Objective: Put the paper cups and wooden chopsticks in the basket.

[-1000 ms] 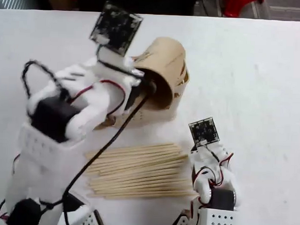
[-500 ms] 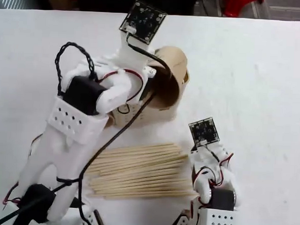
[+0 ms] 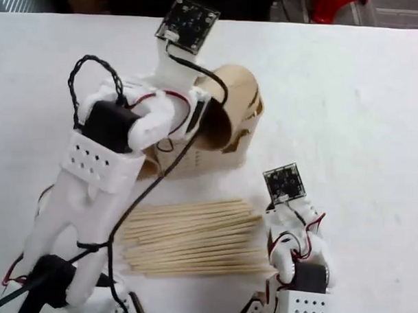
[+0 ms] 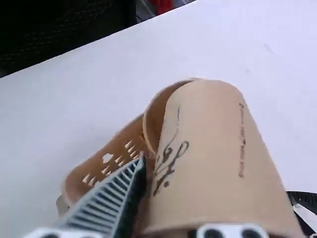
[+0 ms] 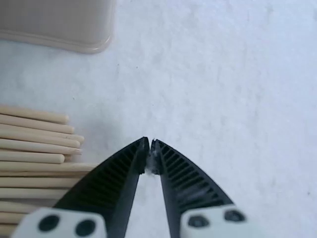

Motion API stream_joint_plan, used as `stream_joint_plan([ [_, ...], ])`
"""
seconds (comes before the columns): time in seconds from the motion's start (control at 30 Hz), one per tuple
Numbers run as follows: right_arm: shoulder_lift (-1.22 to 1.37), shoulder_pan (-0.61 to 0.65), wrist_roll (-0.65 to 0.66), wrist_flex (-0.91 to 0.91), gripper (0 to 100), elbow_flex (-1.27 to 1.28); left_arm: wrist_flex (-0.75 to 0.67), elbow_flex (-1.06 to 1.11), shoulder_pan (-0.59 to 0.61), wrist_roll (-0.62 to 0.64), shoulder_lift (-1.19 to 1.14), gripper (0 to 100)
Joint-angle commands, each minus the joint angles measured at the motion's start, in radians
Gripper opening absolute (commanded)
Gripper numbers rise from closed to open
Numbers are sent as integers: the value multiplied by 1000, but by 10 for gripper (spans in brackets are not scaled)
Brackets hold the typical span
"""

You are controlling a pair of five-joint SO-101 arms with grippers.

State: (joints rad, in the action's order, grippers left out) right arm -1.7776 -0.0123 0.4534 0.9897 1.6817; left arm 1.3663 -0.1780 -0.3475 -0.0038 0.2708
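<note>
A brown paper cup (image 3: 233,95) lies tilted on its side over the tan basket (image 3: 240,149), its mouth toward my left arm. My left gripper (image 3: 203,120) is shut on the paper cup (image 4: 213,158) at the rim, one ribbed finger (image 4: 111,201) outside the wall. The basket's cut-out wall (image 4: 101,163) sits just beneath. A bundle of wooden chopsticks (image 3: 192,237) lies flat on the table in front of the basket. My right gripper (image 5: 149,148) is shut with nothing in it, tips down at the table just past the chopsticks' ends (image 5: 39,148).
The white table (image 3: 361,120) is bare to the right of the basket and behind it. My right arm (image 3: 294,242) rests at the front edge beside the chopsticks. A basket corner (image 5: 74,29) lies ahead of the right gripper.
My left arm has swung forward over the basket, carrying the cup slightly right and lower onto it. The right arm and the chopsticks have not moved.
</note>
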Motion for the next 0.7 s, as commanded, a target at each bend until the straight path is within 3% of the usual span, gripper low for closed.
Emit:
stream_joint_plan([
  [0.0,-1,-2,8,-18,17,9,-41,-15,24,8,2,138],
  [0.27,-1,-2,8,-18,17,9,-121,-87,-7,-92,2,138],
  [0.67,-1,-1,8,-18,17,9,-247,-100,-1,-91,-84,139],
])
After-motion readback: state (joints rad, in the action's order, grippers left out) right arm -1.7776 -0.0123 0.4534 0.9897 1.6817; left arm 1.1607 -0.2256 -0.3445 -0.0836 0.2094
